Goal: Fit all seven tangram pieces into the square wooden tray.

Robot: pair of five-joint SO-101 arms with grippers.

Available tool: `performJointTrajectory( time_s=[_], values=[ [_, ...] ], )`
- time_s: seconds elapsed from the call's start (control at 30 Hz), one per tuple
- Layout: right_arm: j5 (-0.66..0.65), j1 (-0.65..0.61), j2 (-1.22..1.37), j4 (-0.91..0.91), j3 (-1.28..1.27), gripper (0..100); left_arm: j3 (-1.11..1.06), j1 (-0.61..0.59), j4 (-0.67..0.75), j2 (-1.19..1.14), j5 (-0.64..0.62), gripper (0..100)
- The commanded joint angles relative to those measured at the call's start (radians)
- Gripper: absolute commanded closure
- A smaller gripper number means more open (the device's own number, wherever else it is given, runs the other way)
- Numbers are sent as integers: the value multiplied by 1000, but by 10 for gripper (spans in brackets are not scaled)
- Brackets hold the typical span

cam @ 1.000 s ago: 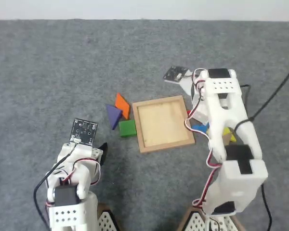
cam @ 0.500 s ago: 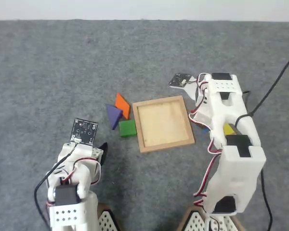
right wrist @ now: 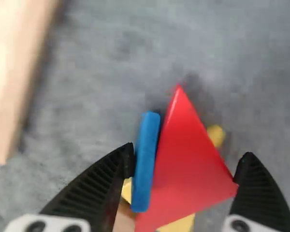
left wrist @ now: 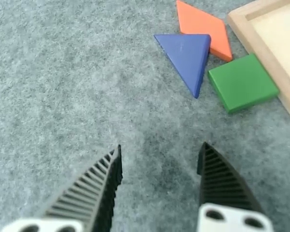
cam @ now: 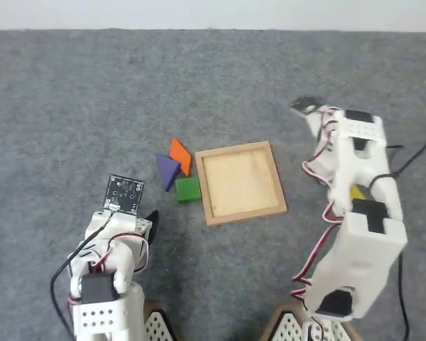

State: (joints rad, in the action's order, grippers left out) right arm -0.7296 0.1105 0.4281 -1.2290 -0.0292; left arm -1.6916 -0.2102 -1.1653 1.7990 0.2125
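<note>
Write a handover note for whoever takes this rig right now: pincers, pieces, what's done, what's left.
Left pincer: open over the grey mat, near the orange parallelogram, dark blue triangle and green square lying beside the square wooden tray.
Right pincer: at the red triangle, light blue piece and yellow piece across the tray; grip unclear.
Done: nothing, tray holds no piece.
Left: place every piece.
</note>
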Motion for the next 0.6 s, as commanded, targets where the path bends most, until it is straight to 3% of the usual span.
performJointTrajectory(
  time_s=[0.0, 0.1, 0.3, 0.57],
  values=[
    [117, 33, -122, -2, 48, 666, 8, 2, -6, 21, 17, 752],
    [187, 30, -202, -41, 48, 666, 8, 2, -6, 21, 17, 752],
    [195, 90, -251, -21, 46, 666, 8, 2, -6, 21, 17, 752],
    [196, 157, -104, 50, 41, 666, 8, 2, -6, 21, 17, 752]
  ],
)
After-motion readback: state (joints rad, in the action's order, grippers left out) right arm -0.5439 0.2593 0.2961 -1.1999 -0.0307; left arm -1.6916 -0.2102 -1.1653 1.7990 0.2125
